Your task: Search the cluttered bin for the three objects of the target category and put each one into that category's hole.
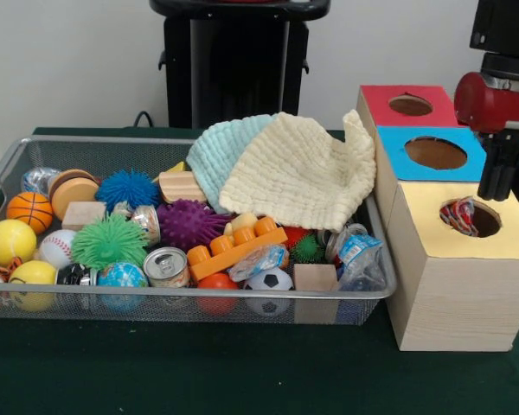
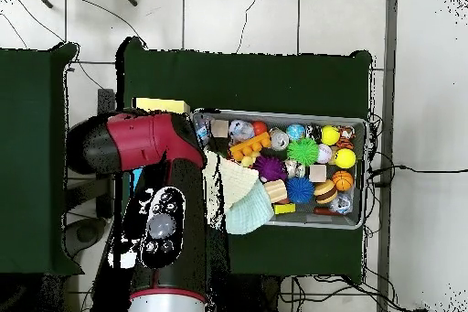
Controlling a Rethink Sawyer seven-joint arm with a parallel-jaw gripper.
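Overhead, the red arm covers the boxes almost entirely; only a pale yellow corner at its 12 o'clock and a bit of blue lower down show. In the front view the gripper is cut off above by the frame. It hangs over the yellow-topped box, just at 1 o'clock of the hole; fingers apart or together, cannot tell. A red-and-white crumpled thing sits in the hole, hard to identify. The wire-mesh bin lies at the box's 9 o'clock, touching it, packed with balls, cans and blocks. A yellow cloth and a pale blue cloth drape its far side.
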